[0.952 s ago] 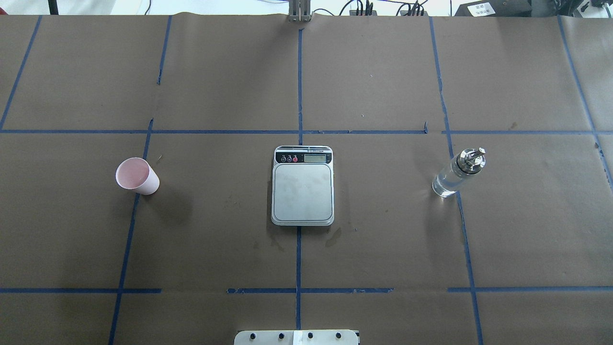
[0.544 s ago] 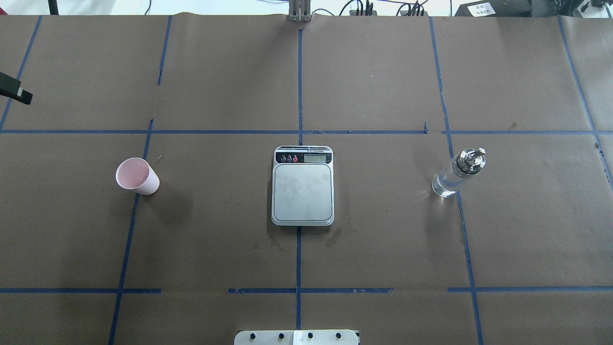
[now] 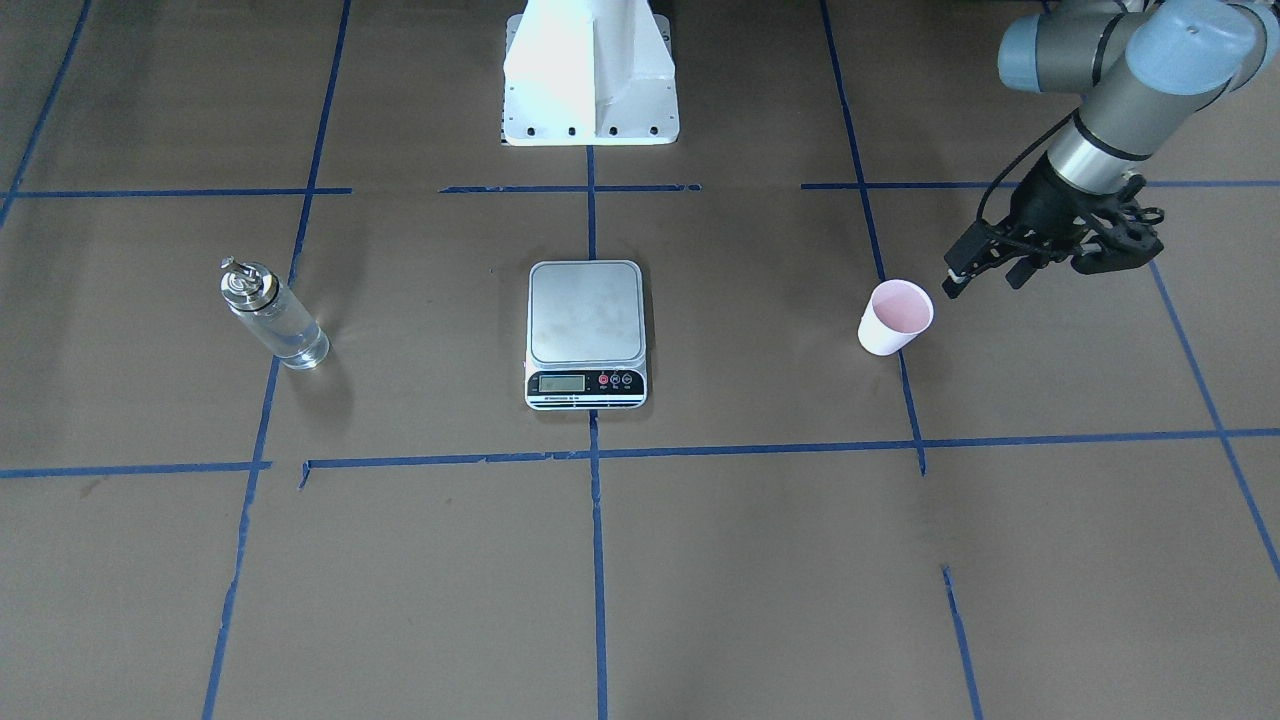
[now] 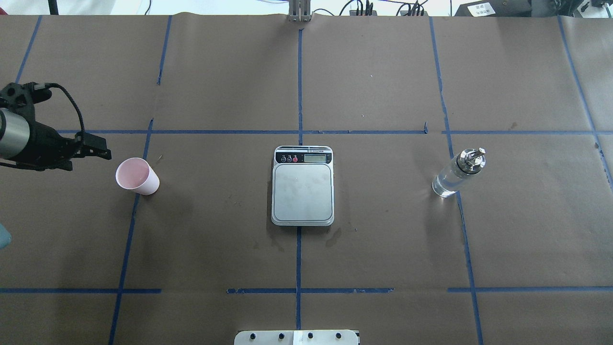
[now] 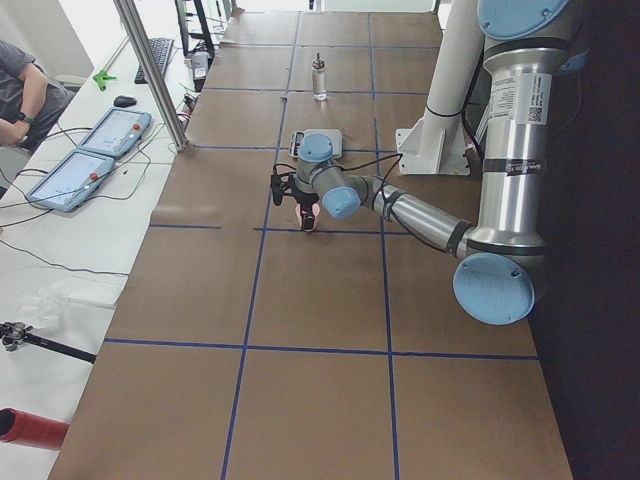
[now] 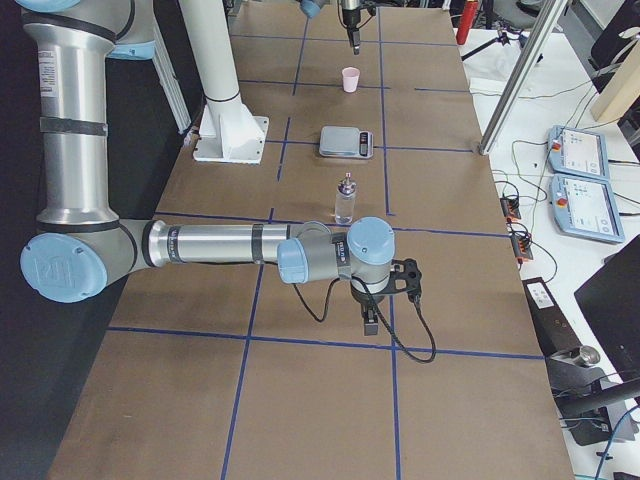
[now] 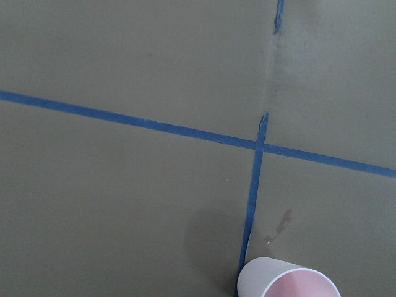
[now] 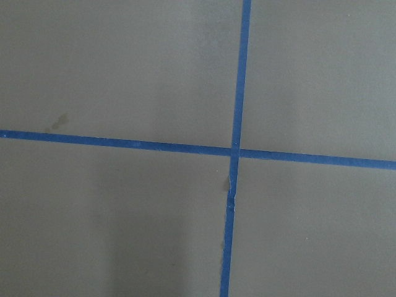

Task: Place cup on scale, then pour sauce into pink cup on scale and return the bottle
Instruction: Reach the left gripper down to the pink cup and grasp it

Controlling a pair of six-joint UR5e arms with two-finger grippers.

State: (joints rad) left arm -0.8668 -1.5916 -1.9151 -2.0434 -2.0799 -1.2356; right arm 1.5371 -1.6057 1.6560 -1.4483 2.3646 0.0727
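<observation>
The pale pink cup [image 4: 136, 176] stands upright on the brown table left of centre; it also shows in the front view [image 3: 895, 317] and at the bottom edge of the left wrist view [image 7: 288, 281]. The scale [image 4: 302, 191] lies at the table's centre with its platform bare [image 3: 586, 315]. The clear glass bottle [image 4: 457, 173] with a silver cap stands upright on the right [image 3: 268, 315]. My left gripper [image 4: 88, 160] hovers just left of the cup, apart from it, its fingers spread and empty [image 3: 985, 280]. My right gripper [image 6: 370, 320] shows only in the exterior right view; I cannot tell its state.
The robot's white base [image 3: 590, 70] sits at the table's near edge. Blue tape lines cross the brown paper. Two tablets [image 6: 580, 160] lie off the table's far side. An operator [image 5: 20, 95] sits beyond that side.
My left arm has come in from the left edge and moved right and down the overhead view, to beside the cup. Cup, scale and bottle have not moved.
</observation>
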